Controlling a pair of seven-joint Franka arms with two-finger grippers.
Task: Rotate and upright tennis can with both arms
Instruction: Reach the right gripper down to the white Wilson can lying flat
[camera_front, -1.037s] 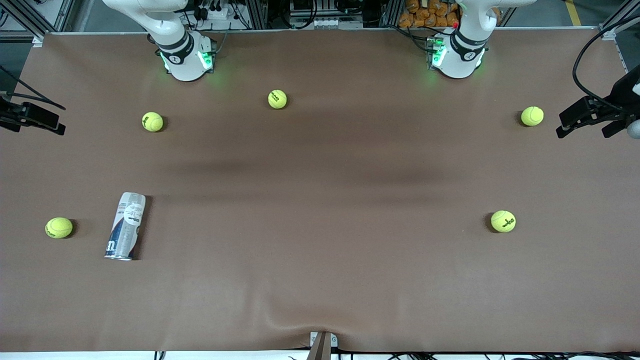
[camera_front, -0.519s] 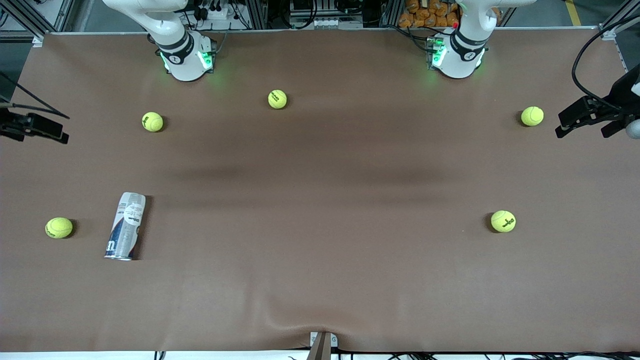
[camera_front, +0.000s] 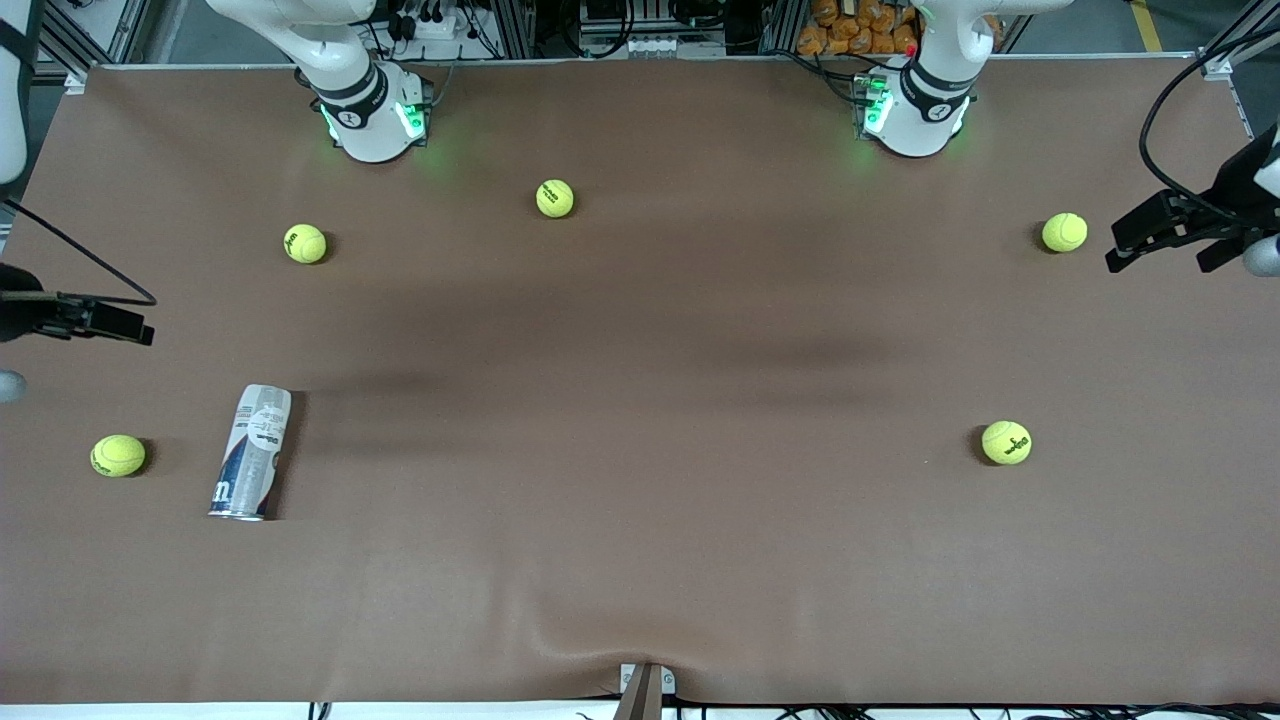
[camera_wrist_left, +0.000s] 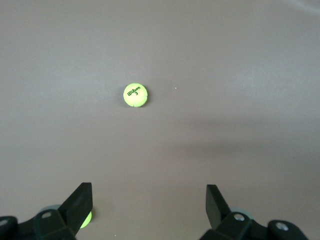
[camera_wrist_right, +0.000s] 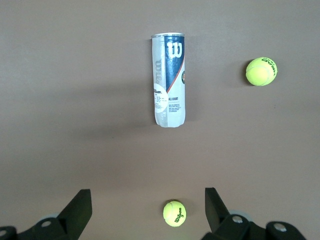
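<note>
The tennis can (camera_front: 251, 452) lies flat on the tabletop (camera_front: 640, 420), at about 8 o'clock from centre. Both pincers, right pincer (camera_wrist_right: 145, 210) and left pincer (camera_wrist_left: 149, 207), hang released, high above. A clumsy nudge would probably roll it toward the nearby tennis ball (camera_front: 118, 455).

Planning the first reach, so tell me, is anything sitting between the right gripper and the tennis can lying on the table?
Nothing visible does. The right gripper, open, hangs over bare table short of the tennis can. The nearest tennis ball lies about as far from the front camera as the can, off the line.
</note>
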